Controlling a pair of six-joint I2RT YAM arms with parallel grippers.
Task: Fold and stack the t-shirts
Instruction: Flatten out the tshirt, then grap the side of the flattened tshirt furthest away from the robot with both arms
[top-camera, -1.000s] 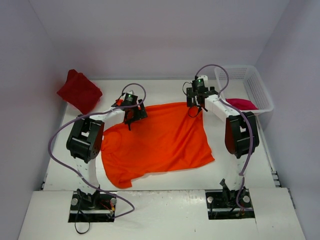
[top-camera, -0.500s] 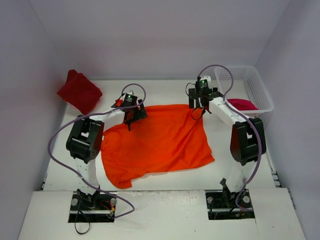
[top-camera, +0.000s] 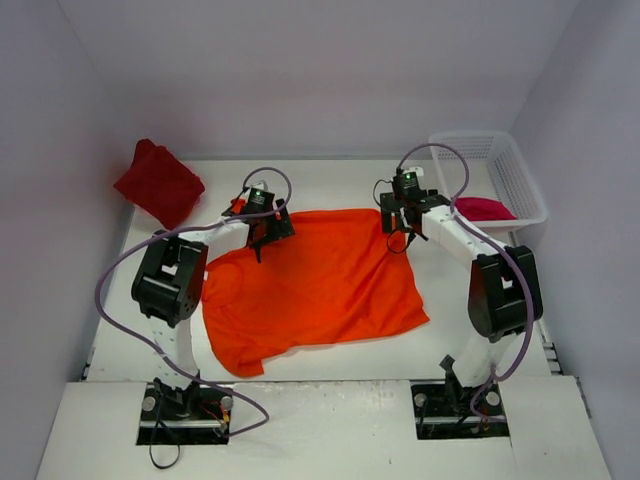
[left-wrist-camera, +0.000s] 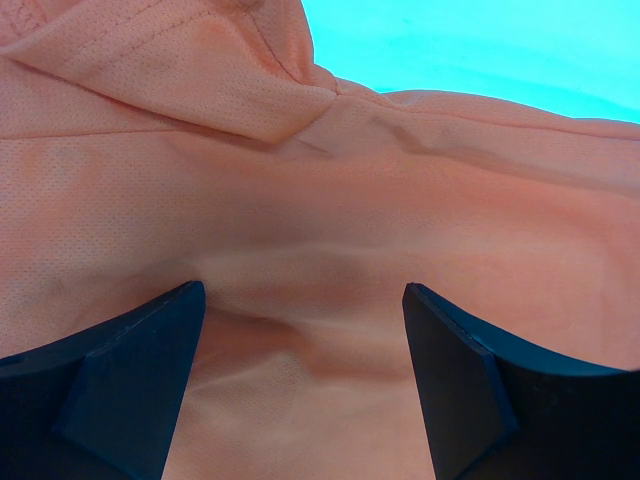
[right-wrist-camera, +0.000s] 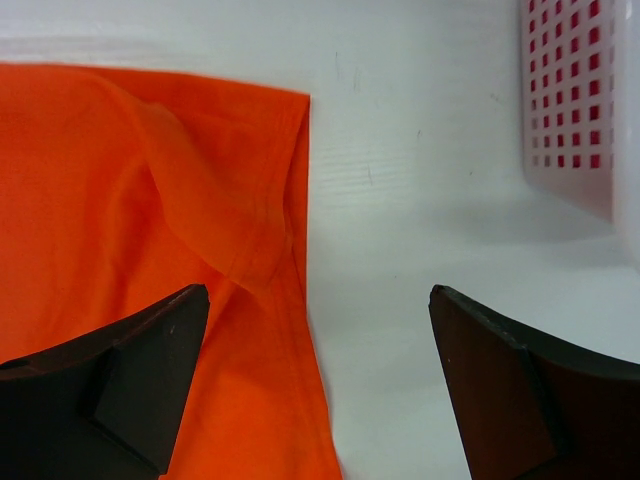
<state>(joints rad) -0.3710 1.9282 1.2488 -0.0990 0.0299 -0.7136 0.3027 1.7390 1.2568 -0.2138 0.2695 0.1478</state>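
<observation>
Only in the top view is the whole layout being shown. The orange shirt (top-camera: 310, 285) is being displayed spread across the middle of the table (top-camera: 330, 180), mostly flat, with a sleeve jutting at the lower left. The red shirt (top-camera: 158, 183) is being seen as a bunched heap at the upper left. The pink shirt (top-camera: 483, 207) is being held inside the basket (top-camera: 520, 175) at the upper right. The left claw (top-camera: 262, 238) is being poised over the orange shirt's upper left corner, and the right claw (top-camera: 400, 225) over its upper right corner.

Details lost from above are being supplied by the wrist views. In the left wrist view the jaws of the left claw are being held wide apart, with nothing between them but cloth lying below. A fine mesh weave, a stitched hem and soft ridged folds are being revealed there, the cloth looking pale peach and the table turquoise. The dark wedge-shaped fingers (left-wrist-camera: 130, 380) are perhaps being pressed on the fabric, though contact cannot be told.

In the right wrist view the jaws of the right claw are likewise being held apart. The shirt's edge is being straddled, with one finger over cloth and the other over bare white table. A thin doubled flap with a seam is being shown at that corner. The basket's white plastic grid, with red showing through its square holes, is being caught at the upper right.
</observation>
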